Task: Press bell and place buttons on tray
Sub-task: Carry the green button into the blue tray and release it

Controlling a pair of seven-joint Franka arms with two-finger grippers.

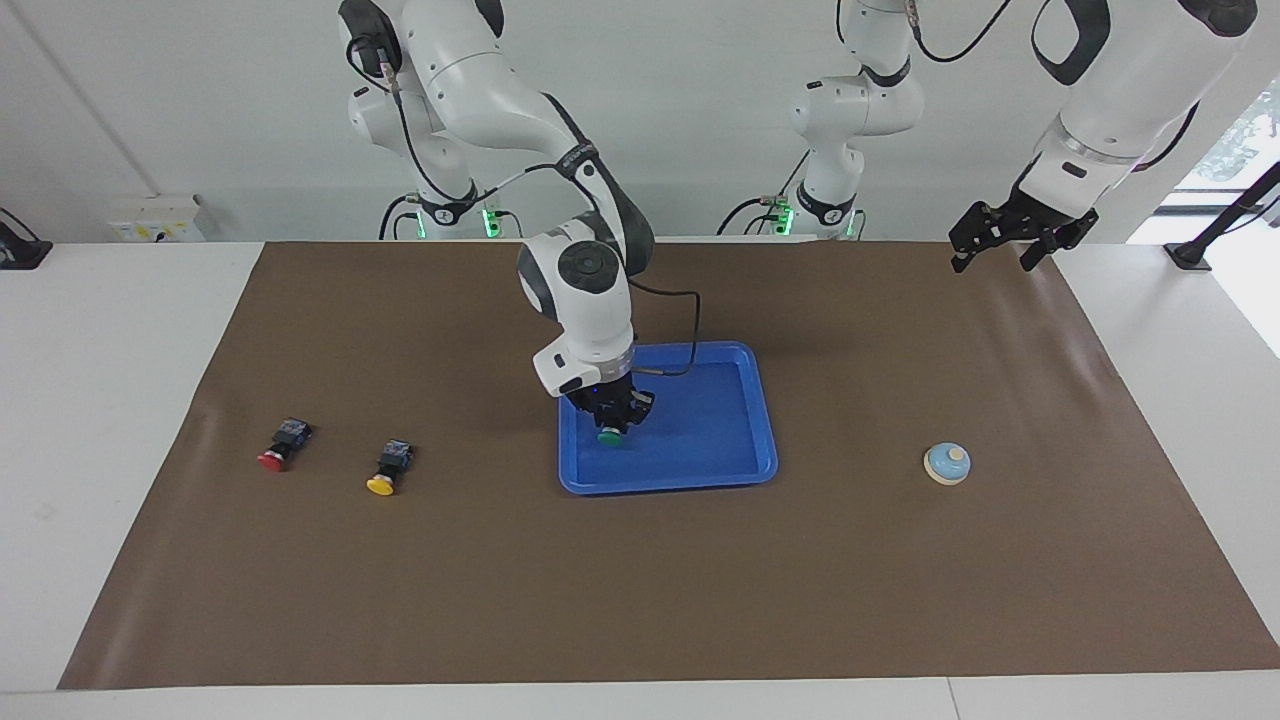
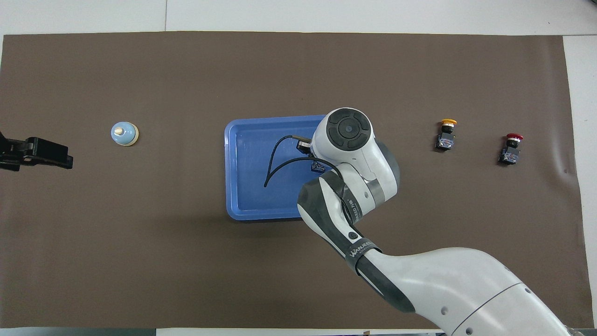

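I've got the right gripper clamped on the green button over the tray for drop-off; left gripper, fingers apart, waits.

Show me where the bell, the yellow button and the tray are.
bell (image 1: 947,463), facing view, on its light-blue dome.
yellow button (image 1: 380,486), facing view, on its yellow cap.
tray (image 2: 229,168), overhead view, on its rim toward the left arm's end.

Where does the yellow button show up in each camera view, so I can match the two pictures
Facing view: the yellow button lies on the brown mat toward the right arm's end, between the red button and the tray.
Overhead view: the same yellow button lies between the red button and the tray, clear of the arm.
Shared landmark: the tray.
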